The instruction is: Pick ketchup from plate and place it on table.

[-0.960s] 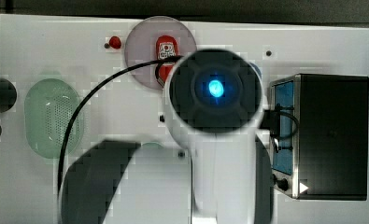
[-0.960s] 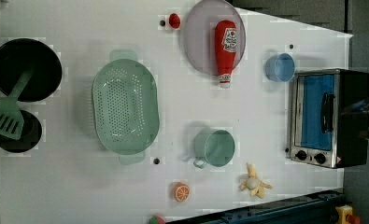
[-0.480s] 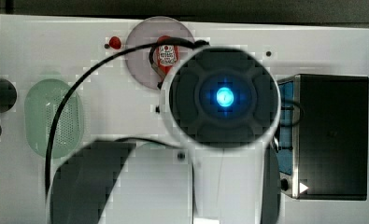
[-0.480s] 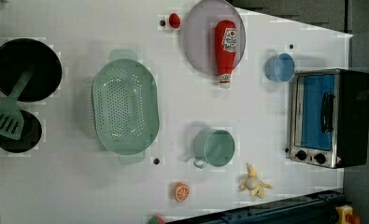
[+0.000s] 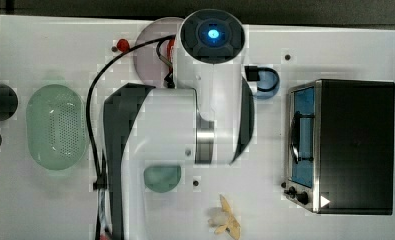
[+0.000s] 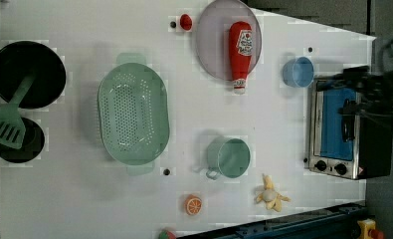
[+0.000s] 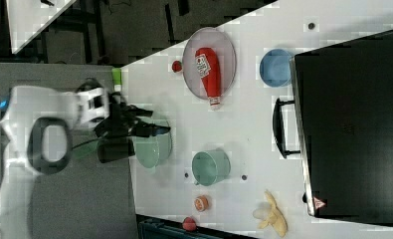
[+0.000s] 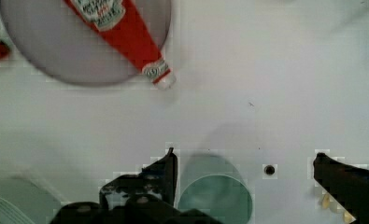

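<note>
Arm (image 5: 185,125) spans mid-table (image 5: 345,50), its round blue-lit end (image 5: 212,36) covering part of the plate (image 5: 152,47) — a red sliver of ketchup (image 5: 170,48) shows at its edge. Red ball (image 5: 122,45) beside plate. Green basket (image 5: 56,127) at the top view's left, toaster oven (image 5: 342,146) right; blue bowl (image 5: 268,85), green cup (image 5: 162,178), banana (image 5: 225,217) — all apart.

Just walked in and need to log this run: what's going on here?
A single robot arm is moving past the ketchup, which lies on its side on the plate with its capped end poking past the rim onto the table. The gripper is open and holds nothing; in the wrist view it hangs above the green mug, apart from the bottle. Nothing has been picked up yet. A green colander, blue bowl and toaster oven sit untouched.
</note>
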